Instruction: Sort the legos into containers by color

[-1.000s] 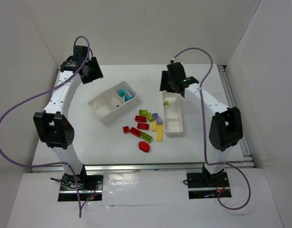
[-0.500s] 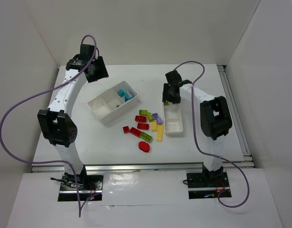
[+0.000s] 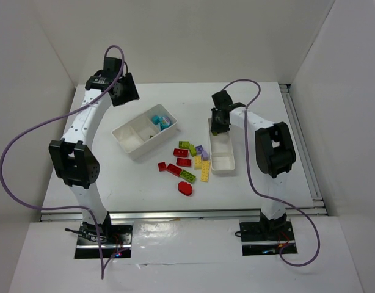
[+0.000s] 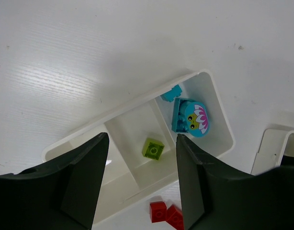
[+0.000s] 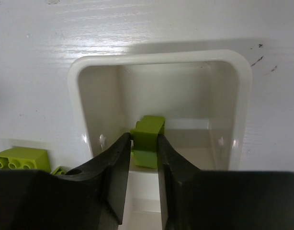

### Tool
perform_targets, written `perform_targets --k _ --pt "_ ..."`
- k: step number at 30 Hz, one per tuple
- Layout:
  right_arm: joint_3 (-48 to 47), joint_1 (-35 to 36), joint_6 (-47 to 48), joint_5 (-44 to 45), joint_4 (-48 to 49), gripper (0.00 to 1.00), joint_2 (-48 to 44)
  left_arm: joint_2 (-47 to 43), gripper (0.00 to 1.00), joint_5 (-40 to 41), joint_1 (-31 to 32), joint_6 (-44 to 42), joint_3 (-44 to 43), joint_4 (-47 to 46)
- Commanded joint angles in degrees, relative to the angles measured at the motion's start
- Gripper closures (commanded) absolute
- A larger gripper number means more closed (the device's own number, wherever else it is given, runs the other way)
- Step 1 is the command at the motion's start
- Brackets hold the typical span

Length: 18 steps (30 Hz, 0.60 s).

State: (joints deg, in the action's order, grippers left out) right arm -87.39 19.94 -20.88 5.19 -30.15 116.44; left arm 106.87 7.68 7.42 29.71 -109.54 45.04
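Observation:
My right gripper [image 3: 219, 124] is down in the far end of the narrow white tray [image 3: 225, 162]. In the right wrist view its jaws [image 5: 145, 139] are shut on a lime green brick [image 5: 149, 127] inside the tray [image 5: 161, 56]. My left gripper [image 3: 123, 91] hangs open and empty above the far left of the wide tray [image 3: 130, 150]. In the left wrist view the gripper [image 4: 142, 138] looks down on this tray [image 4: 137, 103], which holds teal pieces [image 4: 190, 117] in one end compartment and a lime brick [image 4: 152, 148] in the middle one.
Loose bricks lie between the trays: red [image 3: 181, 152], lime [image 3: 187, 176], yellow [image 3: 205, 171], lilac [image 3: 201, 149] and a flat red oval [image 3: 185, 187]. Two red bricks [image 4: 163, 213] sit just outside the wide tray. Another lime brick [image 5: 20, 158] lies left of the narrow tray.
My right gripper has dropped from above the narrow tray into its far end, around the lime brick that lay there. My left gripper shifted slightly to the right.

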Motion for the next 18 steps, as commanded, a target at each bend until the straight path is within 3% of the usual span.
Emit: perform_targets --k 1,12,18 --pt "-1.29 -0.34 0.32 -0.09 1.41 0.70 -1.66 0.53 0.32 0.58 0.40 -1.59 -1.65 0.14" --pt "-6.20 0.45 1.46 2.02 1.41 0.73 -8.60 0.01 0.32 1.11 0.40 -1.59 -1.65 0.14" --pt "-16.57 7.29 1.46 -1.32 0.18 0.73 -6.94 0.01 0.30 7.43 0.40 -4.22 -5.59 1.99"
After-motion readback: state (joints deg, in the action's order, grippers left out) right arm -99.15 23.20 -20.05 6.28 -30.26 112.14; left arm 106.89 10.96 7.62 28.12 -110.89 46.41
